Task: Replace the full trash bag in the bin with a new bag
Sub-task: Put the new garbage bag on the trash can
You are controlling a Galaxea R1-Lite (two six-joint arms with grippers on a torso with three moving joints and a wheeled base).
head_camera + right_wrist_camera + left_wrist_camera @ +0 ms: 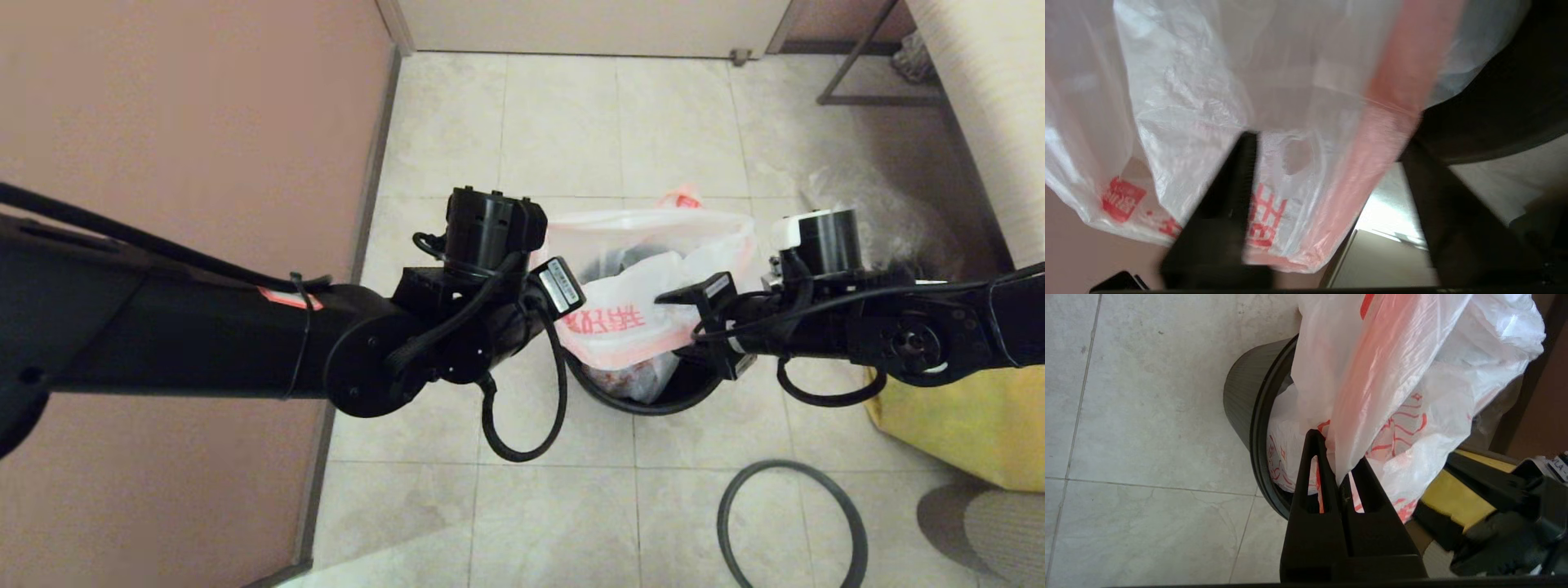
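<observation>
Bag [645, 245]: thin white, pink-edged, draped over your bin [653, 396] | left gripper [1338, 473] pinches it, right gripper [1331, 171] spread around it | loose hoop [790, 527] near bin

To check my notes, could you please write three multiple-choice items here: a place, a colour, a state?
1. Relative to the small round black plastic bin, the dark grey hoop lies: A on its rim; B on the floor tiles beside it; C inside it.
2. The thin white plastic bag's border is: A pink; B blue; C green.
3. The left gripper is: A open; B hidden; C shut on the bag.
Key: B, flat on tiles; A, pink band shows; C, its fingers pinch the bag, right gripper open alongside.
</observation>
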